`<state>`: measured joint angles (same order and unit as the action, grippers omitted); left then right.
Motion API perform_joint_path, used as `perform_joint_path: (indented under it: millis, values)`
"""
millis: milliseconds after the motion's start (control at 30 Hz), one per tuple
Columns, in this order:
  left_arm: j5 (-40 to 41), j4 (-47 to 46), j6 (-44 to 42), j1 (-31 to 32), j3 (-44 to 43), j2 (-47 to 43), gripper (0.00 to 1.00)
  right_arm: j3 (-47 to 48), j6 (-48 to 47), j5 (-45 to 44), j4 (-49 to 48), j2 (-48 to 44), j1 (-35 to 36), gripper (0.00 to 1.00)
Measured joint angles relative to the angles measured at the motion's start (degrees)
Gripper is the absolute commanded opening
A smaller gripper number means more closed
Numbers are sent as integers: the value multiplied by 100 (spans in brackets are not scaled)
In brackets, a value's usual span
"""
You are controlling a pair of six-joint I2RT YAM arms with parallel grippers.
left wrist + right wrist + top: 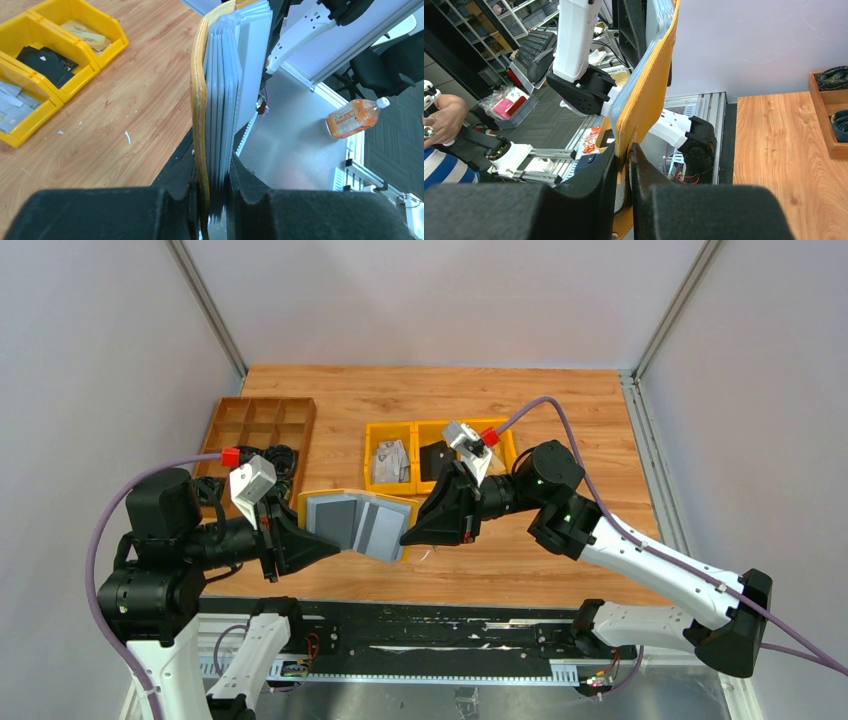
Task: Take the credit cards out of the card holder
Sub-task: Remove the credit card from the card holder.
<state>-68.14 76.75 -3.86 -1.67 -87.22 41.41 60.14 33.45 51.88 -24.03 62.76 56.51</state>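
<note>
- Closest to the left wrist lens, the left gripper (215, 200) has its black padded jaws clamped on the bottom edge of the small mustard-yellow folding card holder (199, 100). They pinch the yellow cover and a fan of grey plastic sleeves together.
- Through the right wrist lens I see the right gripper (624, 165) closed on the other yellow flap, its jaws nearly together with the cover between them.
- From overhead, the card holder hangs spread open in the air above the near table edge. The left grip is at its 9 o'clock, the right grip at its 3 o'clock, and the grey lining faces up.
- At the holder's 12 o'clock sit bright yellow plastic bins (369, 455). One contains thin black rectangular credit cards (437, 458), and the bin at its 9 o'clock has greyish ones (390, 462).
- I judge the job partly done, with some cards apparently out and binned.
- Whether any card remains in the sleeves I can't tell, since the sleeve edges all look alike from here.
- What's left, as I read it, is to check each pocket and draw out anything inside.
</note>
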Motion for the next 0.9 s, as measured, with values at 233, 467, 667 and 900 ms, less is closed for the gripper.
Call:
perform_joint_path:
  millis: [233, 467, 667, 900]
  values:
    - [-4, 4, 4, 0, -28, 9, 0, 0, -4, 22, 2, -15, 0, 13]
    - [-28, 7, 24, 0, -98, 9, 0, 0, 2, 17, -24, -35, 0, 4]
    - [-31, 4, 44, 0, -98, 9, 0, 2, 15, -37, -37, -31, 11, 5]
    - [306, -39, 42, -4, -81, 9, 0, 243, -334, -1283, 879, -35, 140, 27]
